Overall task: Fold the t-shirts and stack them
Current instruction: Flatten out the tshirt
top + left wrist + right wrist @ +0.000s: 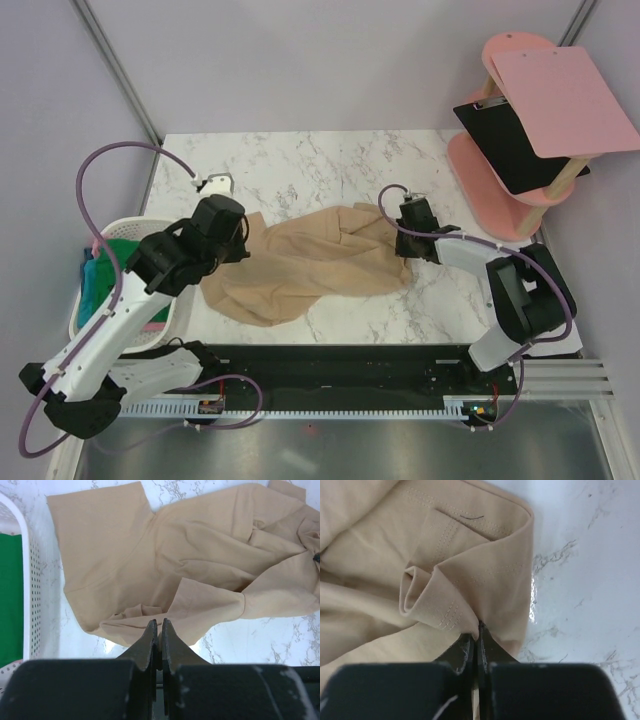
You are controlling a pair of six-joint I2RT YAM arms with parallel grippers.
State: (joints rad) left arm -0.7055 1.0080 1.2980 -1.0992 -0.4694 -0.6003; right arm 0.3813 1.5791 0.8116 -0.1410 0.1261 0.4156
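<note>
A large tan t-shirt lies crumpled across the middle of the marble table. My left gripper is at its left end, and in the left wrist view the jaws are shut on nothing, high above the tan cloth. My right gripper is at the shirt's right end. In the right wrist view it is shut on a stitched fold of the tan cloth. A green t-shirt and a teal one lie in the basket.
A white slatted laundry basket stands at the table's left edge, its wall also in the left wrist view. A pink stand at the back right holds a pink clipboard and a black one.
</note>
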